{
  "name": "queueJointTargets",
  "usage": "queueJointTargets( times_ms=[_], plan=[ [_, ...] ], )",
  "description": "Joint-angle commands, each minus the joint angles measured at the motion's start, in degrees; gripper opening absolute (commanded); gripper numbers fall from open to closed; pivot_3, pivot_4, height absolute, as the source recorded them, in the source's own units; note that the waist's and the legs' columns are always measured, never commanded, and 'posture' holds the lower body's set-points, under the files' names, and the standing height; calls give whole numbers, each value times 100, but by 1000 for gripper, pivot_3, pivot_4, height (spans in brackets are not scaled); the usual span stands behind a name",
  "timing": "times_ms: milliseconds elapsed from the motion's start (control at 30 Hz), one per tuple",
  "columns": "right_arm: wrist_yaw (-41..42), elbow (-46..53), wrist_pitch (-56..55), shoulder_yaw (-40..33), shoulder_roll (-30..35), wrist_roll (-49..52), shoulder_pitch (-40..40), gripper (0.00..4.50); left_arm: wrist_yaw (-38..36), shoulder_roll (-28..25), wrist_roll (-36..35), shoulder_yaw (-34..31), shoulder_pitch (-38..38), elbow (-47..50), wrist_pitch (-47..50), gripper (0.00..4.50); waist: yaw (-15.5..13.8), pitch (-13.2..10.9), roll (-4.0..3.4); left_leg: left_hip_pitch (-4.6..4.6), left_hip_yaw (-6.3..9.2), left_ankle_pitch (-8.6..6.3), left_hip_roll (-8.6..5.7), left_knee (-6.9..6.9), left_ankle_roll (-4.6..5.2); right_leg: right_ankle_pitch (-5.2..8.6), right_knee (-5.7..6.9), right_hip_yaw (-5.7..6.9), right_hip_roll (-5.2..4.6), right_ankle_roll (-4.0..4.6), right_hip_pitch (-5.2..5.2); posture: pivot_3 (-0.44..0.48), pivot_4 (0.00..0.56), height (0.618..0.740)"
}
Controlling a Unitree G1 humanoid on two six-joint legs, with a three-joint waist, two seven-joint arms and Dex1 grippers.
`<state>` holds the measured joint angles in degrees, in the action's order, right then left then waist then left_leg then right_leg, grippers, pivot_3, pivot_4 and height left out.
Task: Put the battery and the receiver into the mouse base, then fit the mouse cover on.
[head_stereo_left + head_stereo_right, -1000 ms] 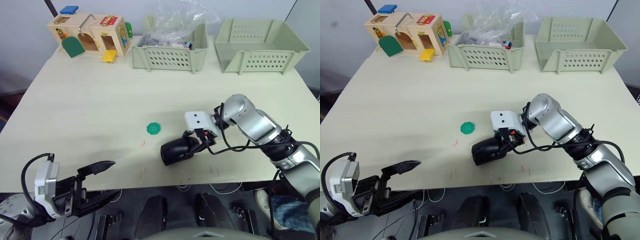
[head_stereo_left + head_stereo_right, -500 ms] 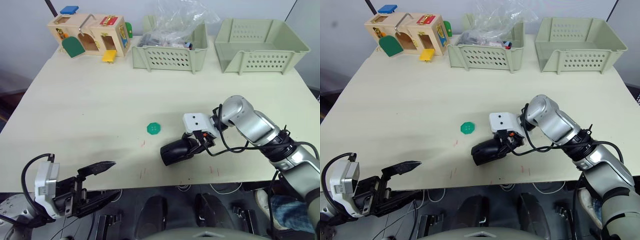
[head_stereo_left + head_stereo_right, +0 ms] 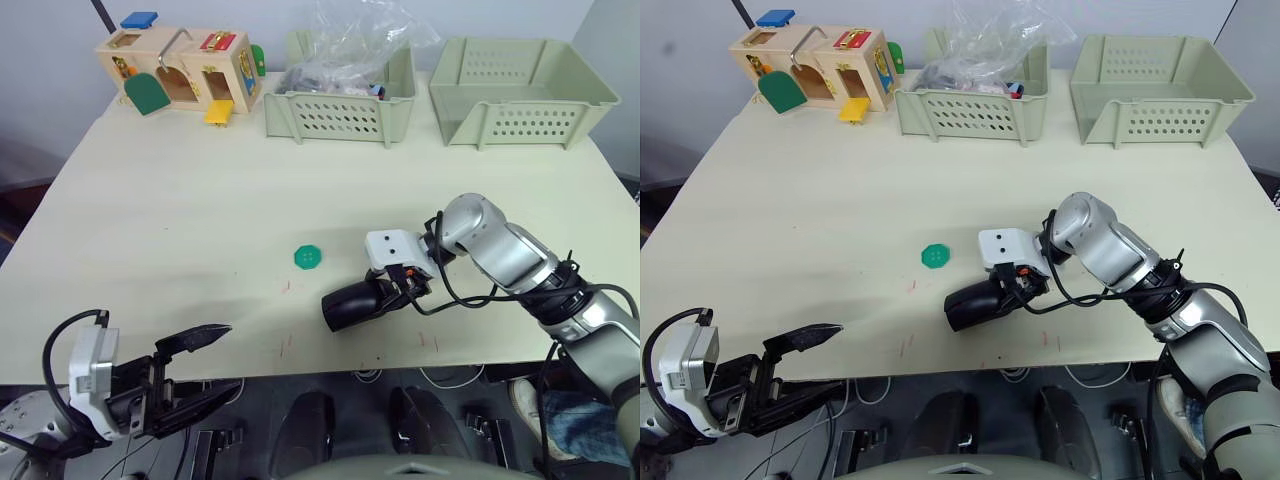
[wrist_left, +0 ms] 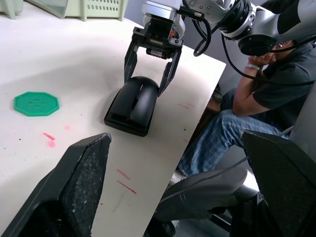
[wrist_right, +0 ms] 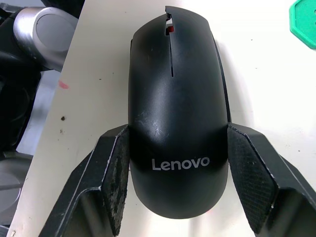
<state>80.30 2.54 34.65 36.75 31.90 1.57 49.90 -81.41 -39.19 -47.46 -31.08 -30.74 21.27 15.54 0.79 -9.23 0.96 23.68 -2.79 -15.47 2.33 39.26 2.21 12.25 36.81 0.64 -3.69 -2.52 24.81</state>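
Observation:
The mouse cover (image 5: 175,98) sits on the mouse base, whose red wheel (image 5: 170,28) shows in the front slot. The closed mouse (image 3: 350,305) lies near the table's front edge, right of centre. My right gripper (image 3: 400,290) is shut on its rear end, one black finger (image 5: 116,168) against each side. In the left wrist view the same fingers (image 4: 129,61) straddle the mouse (image 4: 136,101). The battery and the receiver are hidden. My left gripper (image 3: 215,360) hangs open and holds nothing, over the front edge at the left.
A green octagonal disc (image 3: 309,258) lies left of the mouse. Two pale green baskets (image 3: 340,115) (image 3: 520,100) and a wooden latch box (image 3: 180,70) stand along the far edge. A seated person (image 4: 266,98) is beside the table's right end.
My right gripper has barely moved at the mouse's rear. The mouse has stayed in place. My left gripper has barely moved.

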Motion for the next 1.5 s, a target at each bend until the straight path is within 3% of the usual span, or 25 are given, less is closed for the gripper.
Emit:
queueJointTargets(
  times_ms=[33,1500],
  plan=[
    [-86,31,72,87,-45,-162,65,2537,-55,22,-54,-113,-81,86,-111,4500,2,0,0,0,0,0,0,0,0,0,0,0,0,0,0,0,150,740],
    [129,-214,-22,191,-257,-412,285,2537,-49,120,-31,-28,-224,72,-262,4500,12,1,0,-2,2,0,1,-1,0,0,0,1,1,1,0,0,150,740]
  ],
)
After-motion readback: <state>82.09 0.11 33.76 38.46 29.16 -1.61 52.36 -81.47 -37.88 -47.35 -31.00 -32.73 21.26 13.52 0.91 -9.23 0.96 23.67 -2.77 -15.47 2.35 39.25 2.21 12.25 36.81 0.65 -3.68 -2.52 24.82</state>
